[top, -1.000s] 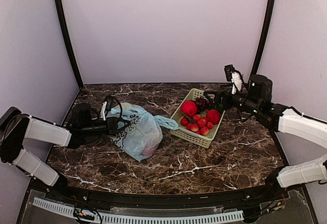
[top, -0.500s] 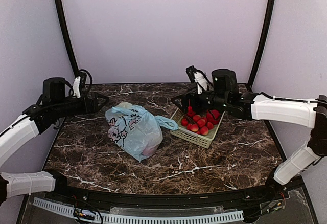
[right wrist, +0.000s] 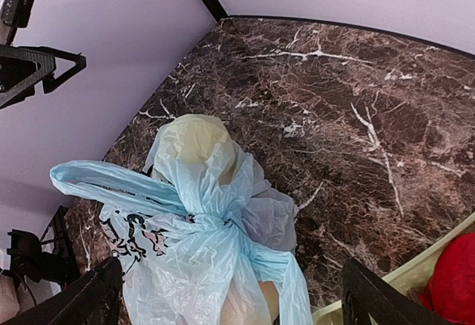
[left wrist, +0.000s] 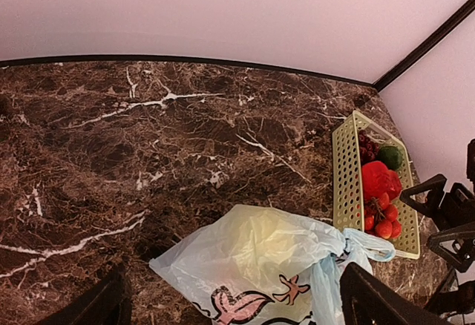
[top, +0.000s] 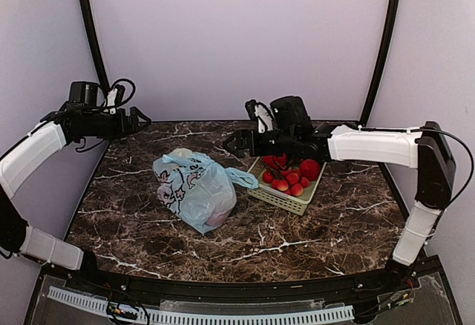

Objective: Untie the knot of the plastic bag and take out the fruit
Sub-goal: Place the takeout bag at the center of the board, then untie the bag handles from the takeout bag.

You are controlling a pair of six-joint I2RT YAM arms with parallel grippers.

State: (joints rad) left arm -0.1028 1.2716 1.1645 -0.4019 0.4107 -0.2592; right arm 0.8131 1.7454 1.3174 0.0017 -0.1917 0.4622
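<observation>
The light blue plastic bag (top: pixel 193 190) lies on the marble table, left of the basket, and nothing holds it. Its knot (right wrist: pixel 227 222) is a bunched lump on the side toward the basket, with a handle loop (right wrist: pixel 111 182) and a loose tail spreading from it. Fruit shows through the film: a yellow piece (right wrist: pixel 194 133) at the far end and an orange-tinted one (right wrist: pixel 261 309) under the knot. My left gripper (top: pixel 137 121) hangs open, high at the back left, well clear of the bag. Open too, my right gripper (top: pixel 234 141) hovers above the bag's knot side.
A pale green lattice basket (top: pixel 261 163) right of the bag holds large red fruits (top: pixel 309 169), small round ones and dark grapes. In the left wrist view the basket (left wrist: pixel 343 169) stands beside the knot (left wrist: pixel 345 245). Black corner posts and lilac walls close the back.
My left gripper opened, let go of the bag and rose to the back left. My right arm swung left from beyond the basket to above the bag. The bag stayed put.
</observation>
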